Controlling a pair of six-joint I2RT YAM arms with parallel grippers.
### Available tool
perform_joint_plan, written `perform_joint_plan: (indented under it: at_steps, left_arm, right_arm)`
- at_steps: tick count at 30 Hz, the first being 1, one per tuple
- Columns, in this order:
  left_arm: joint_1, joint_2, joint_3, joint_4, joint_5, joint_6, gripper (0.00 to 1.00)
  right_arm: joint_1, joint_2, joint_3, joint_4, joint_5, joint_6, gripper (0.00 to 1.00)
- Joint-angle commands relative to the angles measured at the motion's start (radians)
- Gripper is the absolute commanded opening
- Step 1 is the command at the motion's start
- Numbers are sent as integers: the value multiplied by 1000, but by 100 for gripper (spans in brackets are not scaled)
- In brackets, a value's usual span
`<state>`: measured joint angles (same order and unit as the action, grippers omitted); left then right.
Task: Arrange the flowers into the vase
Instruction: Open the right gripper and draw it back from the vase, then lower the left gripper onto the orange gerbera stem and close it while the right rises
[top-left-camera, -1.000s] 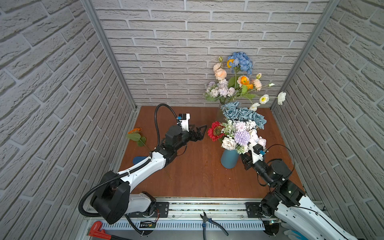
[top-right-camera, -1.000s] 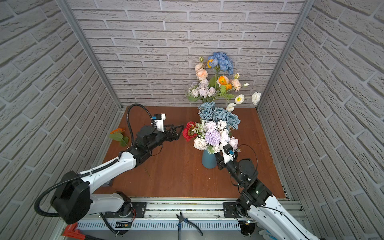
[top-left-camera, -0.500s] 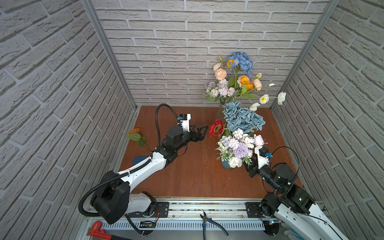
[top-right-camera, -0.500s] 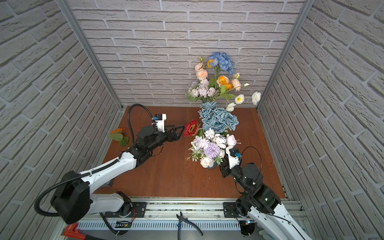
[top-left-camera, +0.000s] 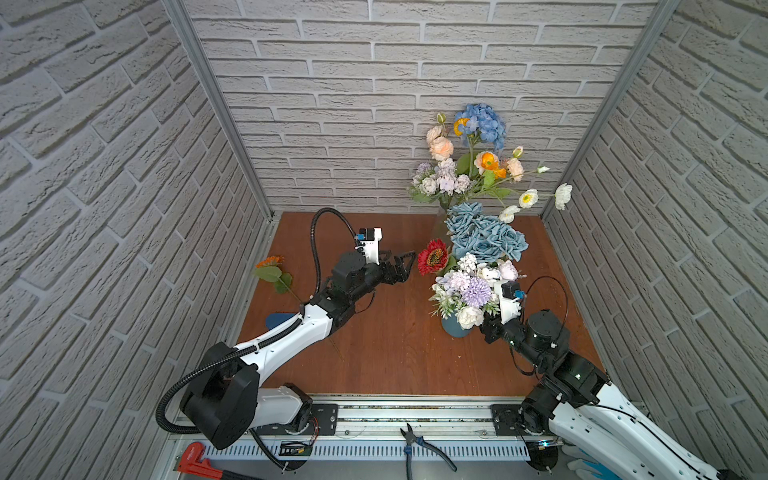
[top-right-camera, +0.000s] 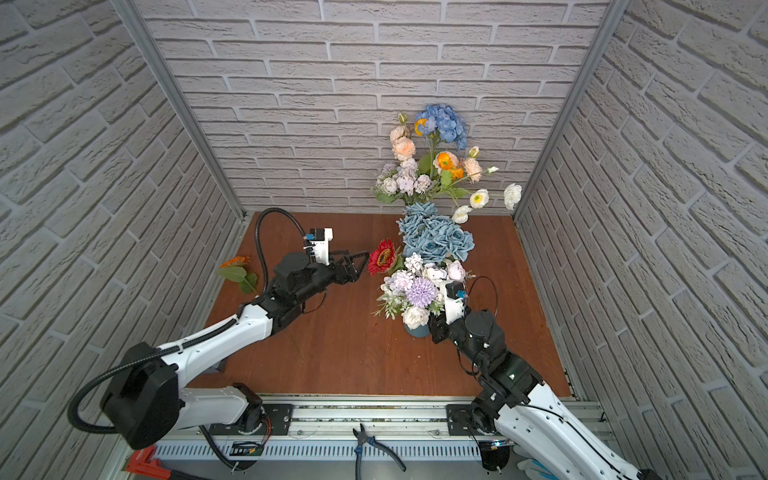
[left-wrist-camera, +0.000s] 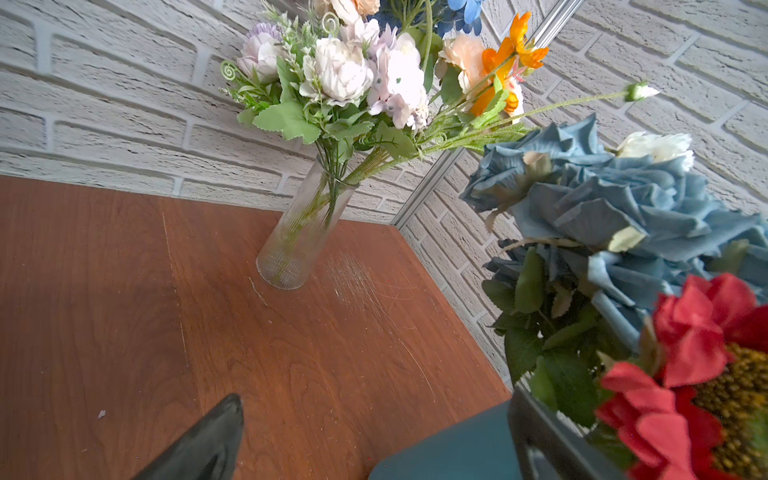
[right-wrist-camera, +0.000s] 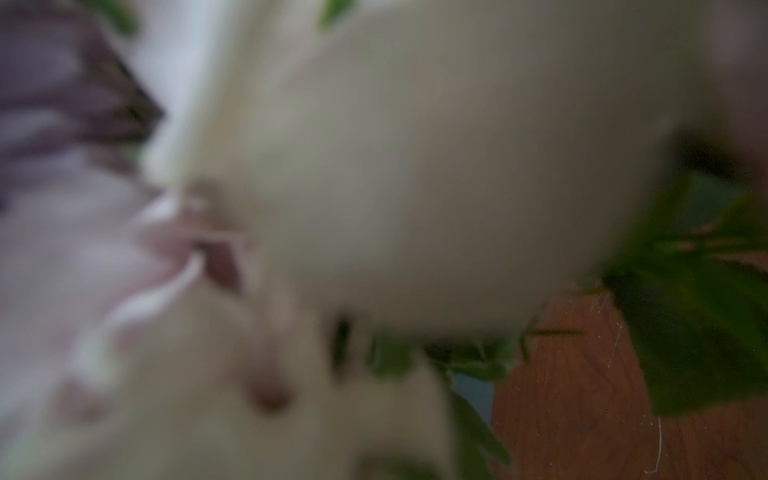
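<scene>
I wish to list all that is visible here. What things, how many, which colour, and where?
glass vase: one, clear, back of table
mixed flowers: one arrangement, many colours, in glass vase
blue vase: one, teal, right of middle
blue roses: one bunch, dusty blue, above blue vase
red daisy: one, red, beside blue roses
lilac-white bunch: one, lilac and white, over blue vase
orange daisy: one, orange, on table, far left
pliers: one, dark, front rail
wrench: one, red, front left corner
left gripper: one, black, open, near red daisy
right gripper: one, black, under lilac-white bunch, jaws hidden
</scene>
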<state>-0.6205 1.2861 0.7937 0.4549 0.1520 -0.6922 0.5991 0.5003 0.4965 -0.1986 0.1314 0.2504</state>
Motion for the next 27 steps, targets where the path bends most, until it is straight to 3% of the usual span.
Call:
perform_joint_plan:
  at_steps: [1, 7, 11, 16, 22, 27]
  left_arm:
    - [6, -49, -16, 4, -44, 25, 98]
    - [48, -112, -11, -142, -199, 44, 98]
    - [84, -147, 33, -316, -313, 78, 98]
    - [130, -189, 26, -408, -393, 67, 98]
    - [156, -200, 58, -595, -457, 44, 98]
    - [158, -192, 67, -756, -490, 2, 98]
  right_arm:
    - [-2, -21, 33, 21, 46, 8, 38]
    - [-1, -121, 79, -169, 50, 60, 40]
    - [0, -153, 192, -364, 37, 89, 43]
    - [-1, -151, 351, -509, 79, 85, 43]
    - [-1, -128, 429, -384, 170, -6, 49]
    - [0, 33, 504, -236, 185, -84, 52]
